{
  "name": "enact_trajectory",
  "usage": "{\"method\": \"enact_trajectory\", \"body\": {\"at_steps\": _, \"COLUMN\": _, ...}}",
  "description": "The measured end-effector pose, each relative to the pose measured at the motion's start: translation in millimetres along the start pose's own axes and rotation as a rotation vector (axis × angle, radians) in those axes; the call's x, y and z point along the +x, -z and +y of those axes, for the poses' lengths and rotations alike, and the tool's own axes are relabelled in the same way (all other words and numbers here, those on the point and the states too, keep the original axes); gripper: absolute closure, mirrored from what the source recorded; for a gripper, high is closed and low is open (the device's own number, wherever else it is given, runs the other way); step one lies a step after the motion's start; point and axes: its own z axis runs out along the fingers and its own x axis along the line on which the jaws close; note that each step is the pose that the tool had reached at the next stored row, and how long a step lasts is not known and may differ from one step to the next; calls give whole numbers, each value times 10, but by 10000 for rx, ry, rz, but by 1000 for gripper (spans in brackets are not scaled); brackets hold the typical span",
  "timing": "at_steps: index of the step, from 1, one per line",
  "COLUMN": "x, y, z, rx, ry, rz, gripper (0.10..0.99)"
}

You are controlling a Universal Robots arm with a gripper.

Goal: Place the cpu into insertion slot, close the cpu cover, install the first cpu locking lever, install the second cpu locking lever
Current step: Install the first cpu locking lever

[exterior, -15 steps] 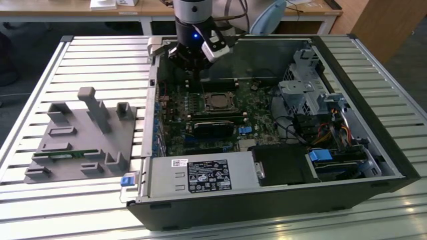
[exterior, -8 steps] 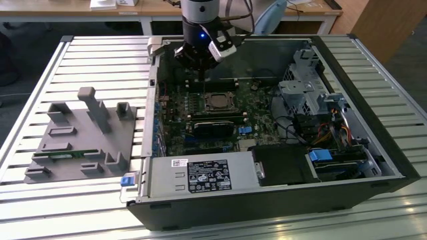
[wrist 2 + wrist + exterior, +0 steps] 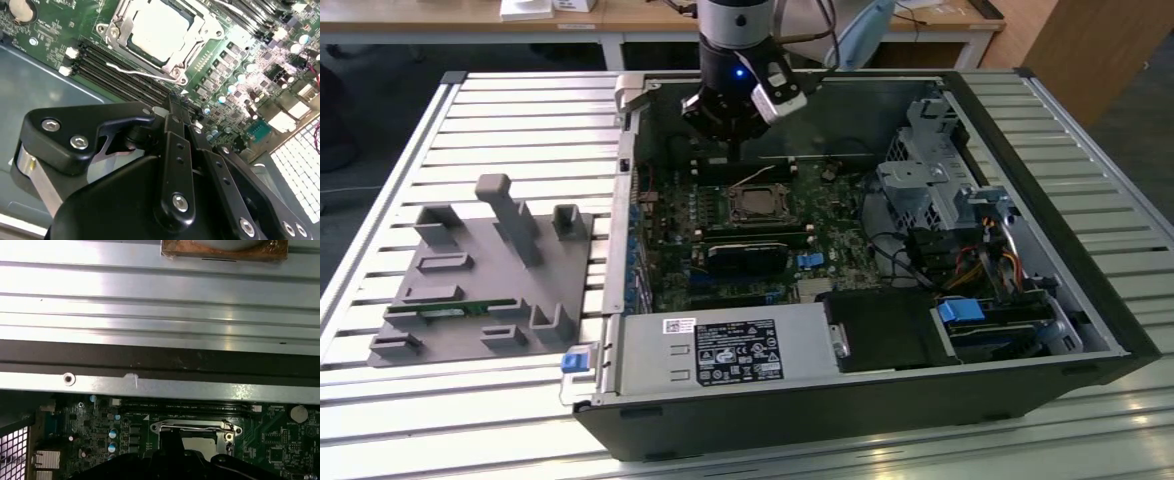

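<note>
Hanging over the open computer case [image 3: 1067, 300], the claw [image 3: 736, 150] sits just above the motherboard [image 3: 720, 250], at the far edge of the socket area in the exterior view. Its fingers [image 3: 176, 120] are closed together, tips meeting in a narrow point, with nothing held between them.

The cpu [image 3: 159, 27] lies seated in the insertion slot [image 3: 757, 203], its pale metal top showing through the window of the cpu cover [image 3: 197, 47]. The cover lies flat over the chip. In the second wrist view the socket is just beyond the claw tips, with the memory slots [image 3: 120, 75] between the two. A thin wire locking lever [image 3: 135, 72] stands raised, slanting away from the socket edge nearest the claw out over the memory slots; it is not latched. In the first wrist view another wire lever [image 3: 192, 428] crosses the socket frame just ahead of the claw.

The case rests on a slatted metal table [image 3: 520, 110]. A grey fixture block [image 3: 487, 280] stands on the table well apart from the claw, toward the exterior view's left. A labelled power supply [image 3: 720, 352] occupies the near part of the case, well away from the claw.
</note>
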Motion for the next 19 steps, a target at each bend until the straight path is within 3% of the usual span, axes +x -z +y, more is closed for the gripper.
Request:
{"method": "enact_trajectory", "body": {"at_steps": 2, "x": 0, "y": -9, "z": -1, "rx": -56, "ry": 0, "rz": -2, "gripper": 965}}
{"method": "enact_trajectory", "body": {"at_steps": 5, "x": -2, "y": -19, "z": -1, "rx": -514, "ry": -11, "rz": -15, "gripper": 965}}
{"method": "enact_trajectory", "body": {"at_steps": 6, "x": -7, "y": -28, "z": -1, "rx": -583, "ry": -13, "rz": -18, "gripper": 965}}
{"method": "enact_trajectory", "body": {"at_steps": 12, "x": -99, "y": -101, "z": -4, "rx": -549, "ry": -10, "rz": -15, "gripper": 965}}
{"method": "enact_trajectory", "body": {"at_steps": 19, "x": -147, "y": -179, "z": -5, "rx": -537, "ry": 23, "rz": -12, "gripper": 965}}
